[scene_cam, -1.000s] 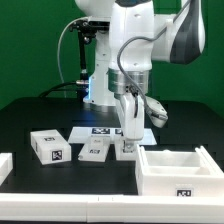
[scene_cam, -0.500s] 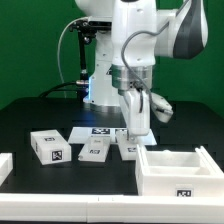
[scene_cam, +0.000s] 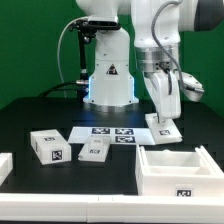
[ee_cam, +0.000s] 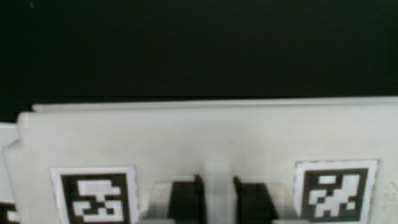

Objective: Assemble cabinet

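The cabinet (scene_cam: 180, 170), a large white open box with a tag on its front, stands at the front on the exterior view's right. My gripper (scene_cam: 163, 117) is shut on a small white tagged block (scene_cam: 167, 127) and holds it behind the cabinet, just above the table. In the wrist view the block (ee_cam: 214, 140) fills the lower half of the frame with two tags on its face. My dark fingertips (ee_cam: 183, 197) clamp it at the middle between the tags.
Two more small white tagged blocks (scene_cam: 48, 146) (scene_cam: 95, 150) lie at the front left. The marker board (scene_cam: 105, 133) lies flat behind them. A white part (scene_cam: 5, 166) sits at the left edge. The robot base (scene_cam: 108, 75) stands at the back.
My gripper has carried the small tagged block up off the table and toward the exterior view's right, from beside the other blocks to behind the cabinet.
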Controlling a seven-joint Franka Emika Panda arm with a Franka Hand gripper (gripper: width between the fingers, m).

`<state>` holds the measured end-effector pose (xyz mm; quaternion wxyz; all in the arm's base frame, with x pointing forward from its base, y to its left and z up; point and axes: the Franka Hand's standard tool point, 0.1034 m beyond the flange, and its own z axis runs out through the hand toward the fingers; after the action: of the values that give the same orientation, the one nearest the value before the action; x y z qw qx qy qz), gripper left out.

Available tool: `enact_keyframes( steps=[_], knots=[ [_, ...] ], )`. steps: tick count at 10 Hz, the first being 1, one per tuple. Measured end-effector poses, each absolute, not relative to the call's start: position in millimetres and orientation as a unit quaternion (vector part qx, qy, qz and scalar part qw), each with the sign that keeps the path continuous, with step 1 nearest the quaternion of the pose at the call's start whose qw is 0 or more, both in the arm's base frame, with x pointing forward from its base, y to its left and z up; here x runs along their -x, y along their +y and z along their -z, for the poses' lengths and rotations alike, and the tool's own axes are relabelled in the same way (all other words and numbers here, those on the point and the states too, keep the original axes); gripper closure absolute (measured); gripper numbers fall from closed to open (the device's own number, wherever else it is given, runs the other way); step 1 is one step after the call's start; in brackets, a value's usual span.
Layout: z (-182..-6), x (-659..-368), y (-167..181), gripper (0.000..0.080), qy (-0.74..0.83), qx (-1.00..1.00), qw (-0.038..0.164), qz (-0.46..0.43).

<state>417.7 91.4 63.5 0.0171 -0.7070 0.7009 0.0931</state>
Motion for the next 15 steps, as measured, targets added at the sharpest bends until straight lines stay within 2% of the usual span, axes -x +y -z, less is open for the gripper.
enact_keyframes(
  steps=[5,6,7,9,10,11,13,15],
  knots=[
    [-64.6,-422.8,100.1,0.0735,0.707,0.698,0.011,-0.108],
    [-68.0,-426.9,101.4,0.0735,0.723,0.682,0.004,-0.11],
    [-70.0,-429.2,109.4,0.0735,0.745,0.662,-0.02,-0.085],
    [-67.5,-423.4,125.2,0.0735,0.746,0.661,-0.045,-0.066],
    [-65.1,-420.7,133.3,0.0735,0.747,0.659,-0.069,-0.051],
    [-63.2,-418.6,142.3,0.0735,0.739,0.667,-0.083,-0.044],
    [-65.1,-421.8,137.2,0.0735,0.717,0.69,-0.09,-0.049],
    [-80.6,-441.2,121.2,0.0735,0.715,0.692,-0.083,-0.05]
  ],
)
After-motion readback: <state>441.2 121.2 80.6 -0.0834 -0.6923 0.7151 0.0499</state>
